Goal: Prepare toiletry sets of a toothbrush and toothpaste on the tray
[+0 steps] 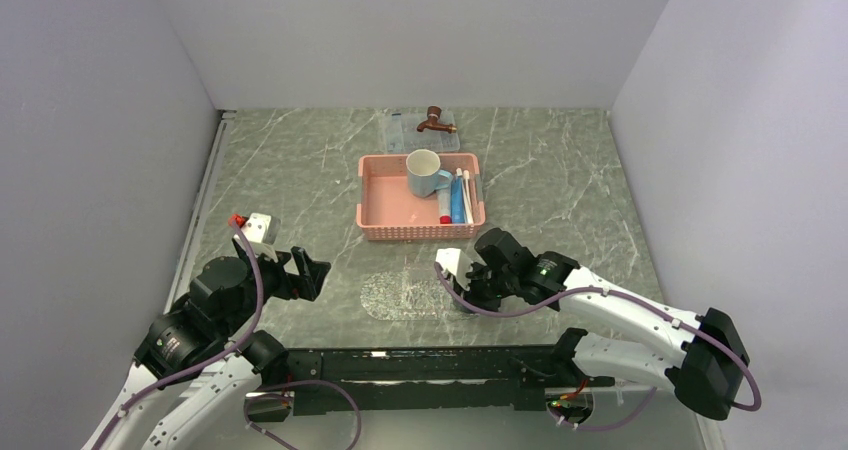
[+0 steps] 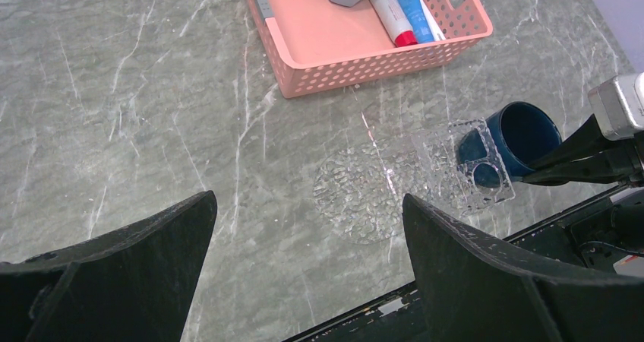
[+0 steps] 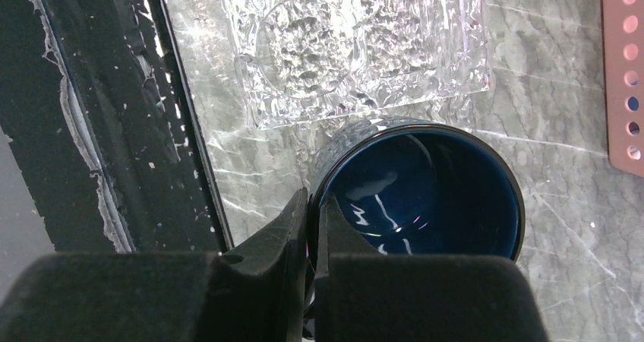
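Your left gripper (image 1: 308, 270) hangs wide open and empty over the table's near-left part, clear of the work. The clear tray (image 1: 405, 292) lies bare by the near edge, between both arms, probably for easy reach. Behind it, the toothpaste (image 1: 457, 202) and toothbrush (image 1: 467, 192) wait in the pink basket (image 1: 420, 232), at its right end. Your right gripper (image 3: 313, 213) pinches the dark blue mug (image 3: 425, 197) by its rim at the tray's right edge.

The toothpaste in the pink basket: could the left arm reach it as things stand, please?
Probably yes. The left arm has its jaws open and empty, nothing stands between them and the basket, and the toothpaste lies uncovered at its right side, though a pale mug stands close by.
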